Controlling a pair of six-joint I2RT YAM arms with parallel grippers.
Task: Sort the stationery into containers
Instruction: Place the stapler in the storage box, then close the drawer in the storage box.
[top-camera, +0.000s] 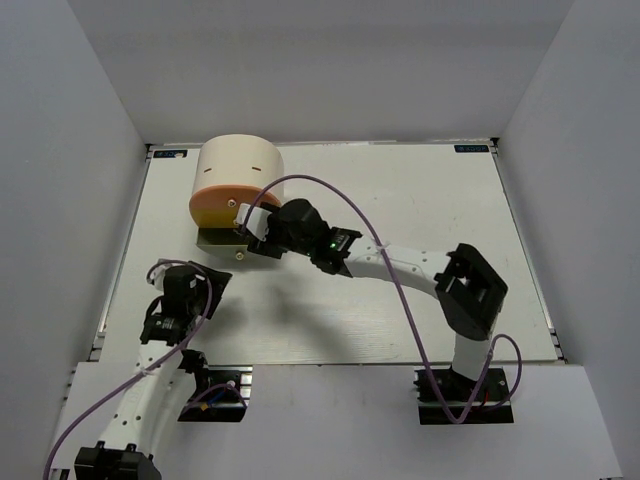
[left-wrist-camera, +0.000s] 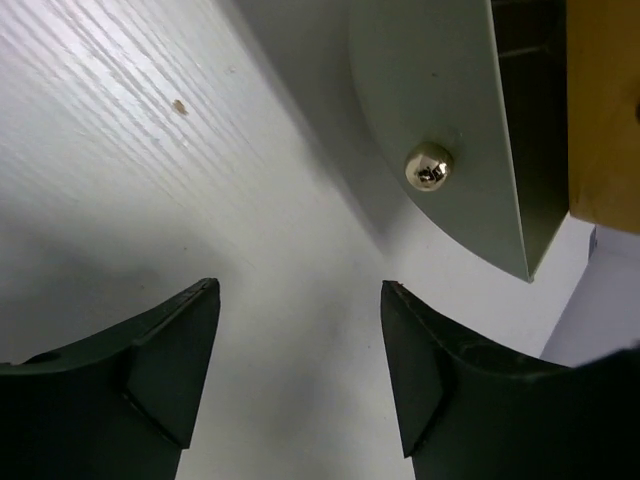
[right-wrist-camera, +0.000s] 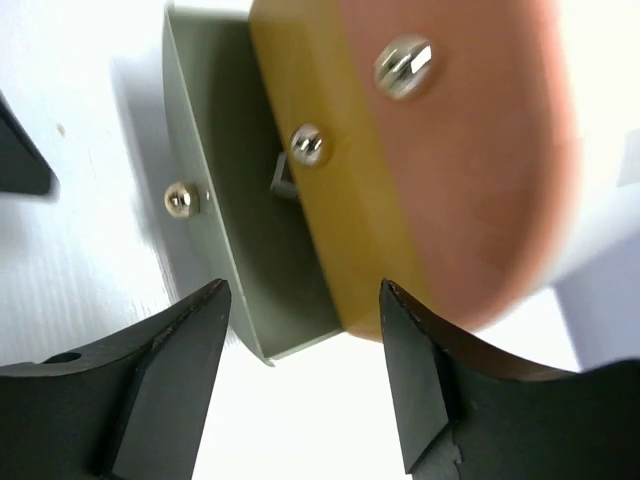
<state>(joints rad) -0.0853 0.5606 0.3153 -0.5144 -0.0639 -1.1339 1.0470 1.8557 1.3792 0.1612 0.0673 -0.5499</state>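
Observation:
The cream cylindrical cabinet (top-camera: 238, 160) stands at the far left of the table. Its pale green bottom drawer (top-camera: 218, 241) is pulled out, under the yellow and orange fronts (top-camera: 214, 206). My right gripper (top-camera: 248, 226) is open and empty just in front of the drawers. In the right wrist view (right-wrist-camera: 303, 290) it faces the green drawer (right-wrist-camera: 215, 240), the yellow front (right-wrist-camera: 345, 210) and the orange front (right-wrist-camera: 470, 150). A small grey piece (right-wrist-camera: 283, 181) shows inside the green drawer. My left gripper (top-camera: 203, 277) is open and empty over bare table (left-wrist-camera: 299, 290), near the green drawer's knob (left-wrist-camera: 428, 166). No markers or pencils show.
The white table (top-camera: 400, 200) is walled by grey panels at the left, back and right. A purple cable (top-camera: 380, 240) loops over the right arm. The yellow drawer's side (left-wrist-camera: 605, 110) shows at the left wrist view's right edge.

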